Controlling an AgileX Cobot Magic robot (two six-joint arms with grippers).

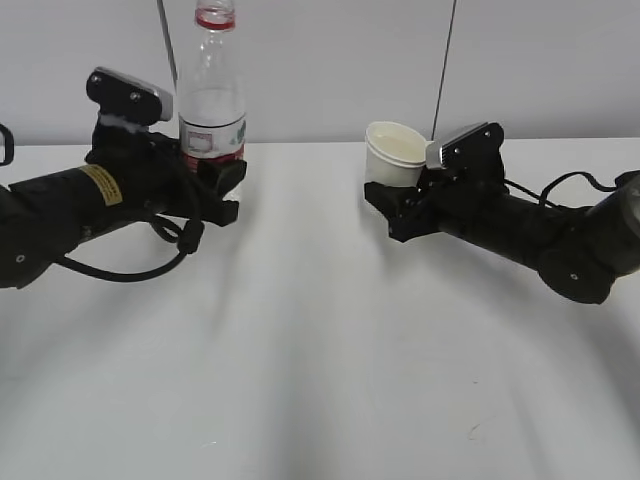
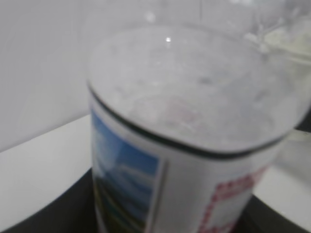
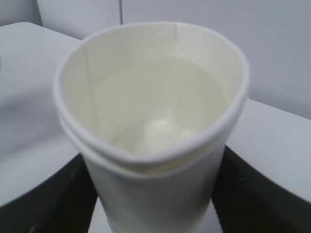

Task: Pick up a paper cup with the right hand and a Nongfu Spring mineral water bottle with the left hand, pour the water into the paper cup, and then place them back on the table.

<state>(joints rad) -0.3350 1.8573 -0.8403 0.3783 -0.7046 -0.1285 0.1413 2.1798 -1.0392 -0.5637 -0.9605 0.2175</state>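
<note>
- At far left, we see the left hand (image 1: 222,185) over the white table (image 1: 320,350), a yellow label band on its black arm; the print on the band is too small to read.
- Its fingers are closed around the lower middle of the Nongfu Spring mineral water bottle (image 1: 211,100), which is held upright near the table's back edge — whether its base touches the tabletop we cannot tell.
- The bottle carries a red neck ring and a red-and-white label; no lettering on it is legible from the exterior view.
- The left wrist view fills with the bottle (image 2: 194,126) at close range and shows what the exterior view does not: a blue picture panel on the label and a red-bordered box, both too blurred to read. Dark finger surfaces (image 2: 53,213) sit at either side of the bottle's lower part.
- The water is not distinguishable in the clear plastic.
- At right of centre, the right hand (image 1: 395,205) grips the paper cup (image 1: 395,152) low on its wall — rim up, raised or at table level, we cannot say which.
- The right wrist view looks into the cup (image 3: 155,111), its rim squeezed slightly out of round between black fingers (image 3: 53,204) at both sides; the pale yellowish inside bears no writing.
</note>
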